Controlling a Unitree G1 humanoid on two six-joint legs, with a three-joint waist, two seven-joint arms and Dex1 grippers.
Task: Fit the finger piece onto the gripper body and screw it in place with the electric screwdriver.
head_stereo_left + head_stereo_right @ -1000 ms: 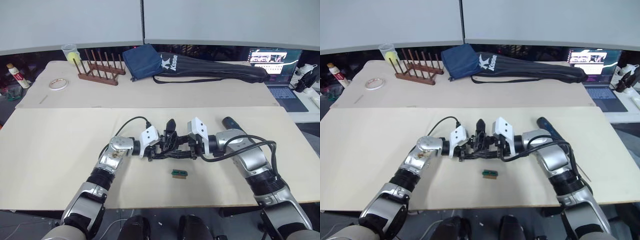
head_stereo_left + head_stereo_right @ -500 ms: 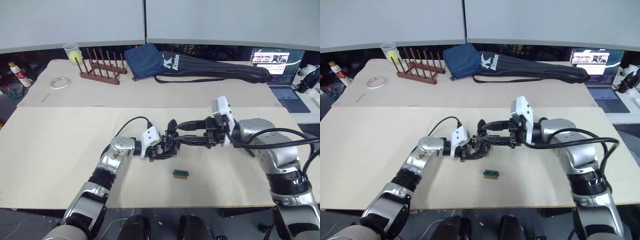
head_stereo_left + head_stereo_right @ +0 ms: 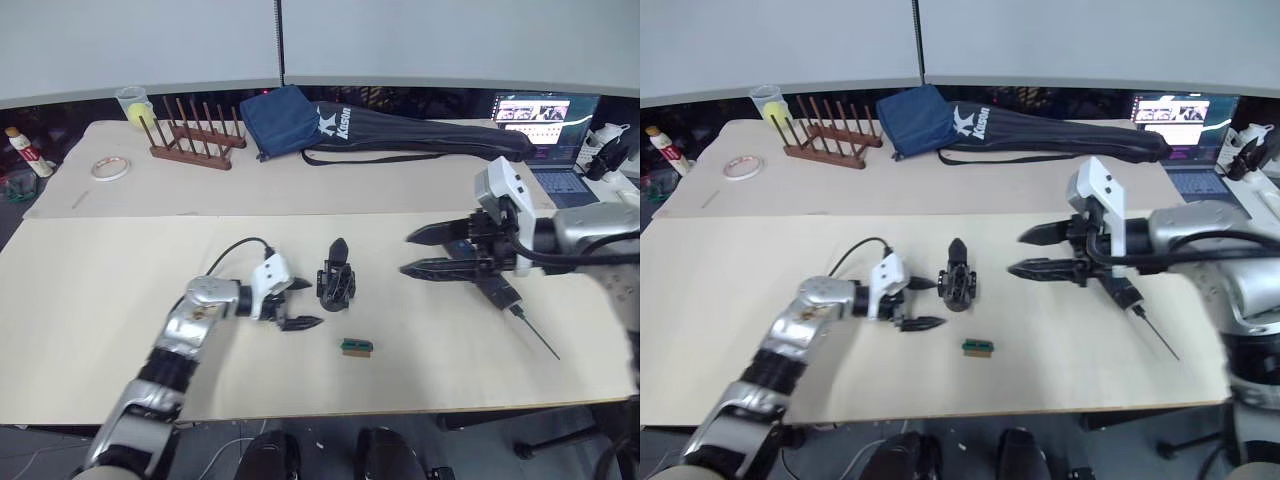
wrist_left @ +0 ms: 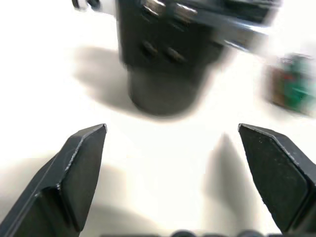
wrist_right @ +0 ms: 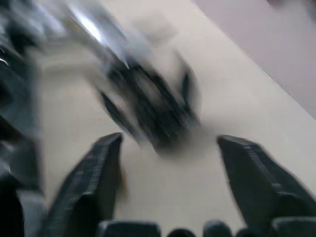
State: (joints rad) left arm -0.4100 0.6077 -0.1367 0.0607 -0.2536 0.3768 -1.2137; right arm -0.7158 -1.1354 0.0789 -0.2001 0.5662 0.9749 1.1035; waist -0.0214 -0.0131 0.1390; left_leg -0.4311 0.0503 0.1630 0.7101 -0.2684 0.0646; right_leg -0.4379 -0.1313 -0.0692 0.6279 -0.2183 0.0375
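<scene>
Gripper body (image 3: 337,283) stands free mid-frame between the spread, empty left gripper (image 3: 302,304) and right gripper (image 3: 412,252); a careless approach could topple it.

The left arm reached forward and inward, low over the desk (image 3: 90,300), its claw (image 3: 300,303) spread wide with nothing between the fingers. The right arm was raised, forearm turned across toward the left, and its claw (image 3: 412,253) likewise gaped open and empty, fingers pointing leftward.
</scene>
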